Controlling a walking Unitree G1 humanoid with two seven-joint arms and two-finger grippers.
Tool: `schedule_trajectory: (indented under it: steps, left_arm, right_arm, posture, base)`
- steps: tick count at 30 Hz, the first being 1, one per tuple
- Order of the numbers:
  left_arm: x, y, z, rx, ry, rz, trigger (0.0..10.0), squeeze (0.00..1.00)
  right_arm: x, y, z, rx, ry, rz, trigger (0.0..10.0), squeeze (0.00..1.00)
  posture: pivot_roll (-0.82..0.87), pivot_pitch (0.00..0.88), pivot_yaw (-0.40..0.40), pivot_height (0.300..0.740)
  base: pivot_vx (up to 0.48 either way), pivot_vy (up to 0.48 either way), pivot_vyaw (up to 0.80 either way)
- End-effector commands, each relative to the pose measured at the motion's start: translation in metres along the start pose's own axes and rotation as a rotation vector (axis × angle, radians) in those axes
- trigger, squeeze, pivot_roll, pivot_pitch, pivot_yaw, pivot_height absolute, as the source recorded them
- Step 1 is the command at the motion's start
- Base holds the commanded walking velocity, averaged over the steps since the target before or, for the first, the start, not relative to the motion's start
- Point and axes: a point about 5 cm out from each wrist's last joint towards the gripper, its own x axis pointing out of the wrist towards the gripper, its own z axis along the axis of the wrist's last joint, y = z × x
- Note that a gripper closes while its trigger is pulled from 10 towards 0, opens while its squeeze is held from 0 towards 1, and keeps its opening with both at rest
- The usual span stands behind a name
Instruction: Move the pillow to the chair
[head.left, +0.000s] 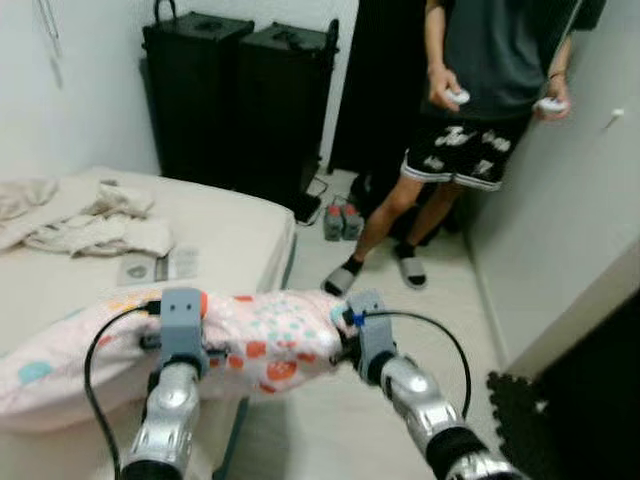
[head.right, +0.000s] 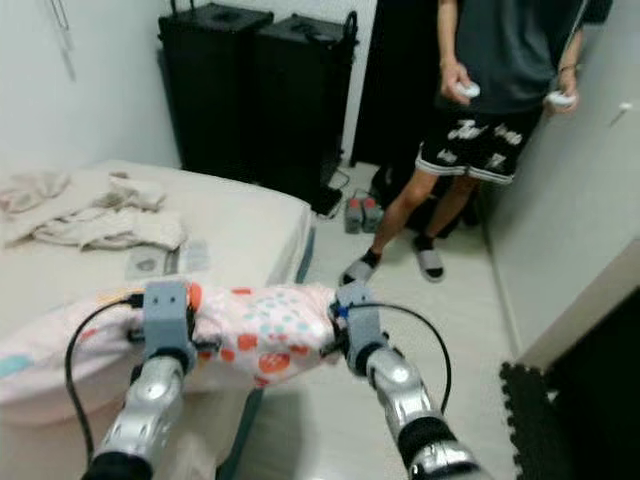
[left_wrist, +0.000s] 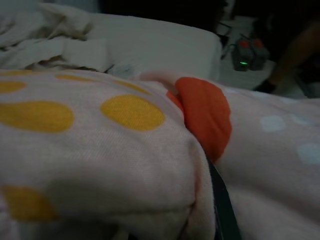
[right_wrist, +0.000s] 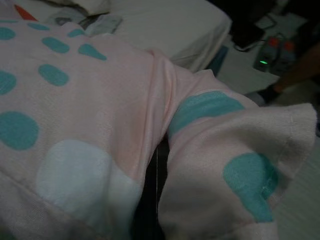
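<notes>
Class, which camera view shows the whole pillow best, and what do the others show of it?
The left eye view: the pillow spans both grippers, left and right, over the bed edge. The right eye view shows much the same. The wrist views give only close-ups of its dotted fabric.

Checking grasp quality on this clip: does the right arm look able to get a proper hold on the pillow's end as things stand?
Probably yes. The right gripper is already at the end of the pillow, fabric bunched round its fingers in the right wrist view. The left gripper grips farther along. Nothing stands between.
</notes>
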Motion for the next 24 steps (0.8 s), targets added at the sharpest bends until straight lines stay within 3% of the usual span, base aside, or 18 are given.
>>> schedule_trajectory:
  steps: [1,9,14,19,22,24]
  left_arm:
    - [0.002,-0.007,0.0,0.026,-0.002,-0.043,10.0,0.0]
    - [0.003,-0.021,-0.01,-0.016,0.085,-0.094,10.0,0.0]
    - [0.003,-0.018,-0.01,-0.017,0.098,-0.056,10.0,0.0]
    - [0.0,-0.012,-0.016,-0.082,0.136,-0.049,10.0,0.0]
    - [0.0,-0.011,-0.016,-0.084,0.14,-0.055,10.0,0.0]
    - [0.001,-0.012,-0.012,-0.014,0.113,-0.095,10.0,0.0]
  right_arm:
    - [-0.001,-0.007,0.004,-0.006,-0.011,-0.026,10.0,0.0]
    - [-0.003,-0.012,-0.004,0.019,0.026,-0.061,10.0,0.0]
    - [-0.003,-0.012,-0.004,0.049,0.02,-0.076,10.0,0.0]
    - [-0.003,-0.014,-0.005,0.055,0.015,-0.105,10.0,0.0]
    - [-0.003,-0.013,-0.005,0.062,0.011,-0.112,10.0,0.0]
    - [-0.004,-0.012,-0.008,0.084,0.006,-0.132,10.0,0.0]
  posture:
    - [-0.05,0.033,-0.119,0.74]
    - [-0.04,0.044,-0.114,0.74]
    - [-0.04,0.06,-0.097,0.74]
    - [-0.03,0.06,-0.079,0.74]
    - [-0.03,0.059,-0.07,0.74]
    - [0.0,0.06,-0.035,0.74]
  base:
    - [0.0,0.0,-0.8]
    - [0.0,0.0,-0.8]
    - [0.0,0.0,-0.8]
    - [0.0,0.0,-0.8]
    - [0.0,0.0,-0.8]
    - [0.0,0.0,-0.8]
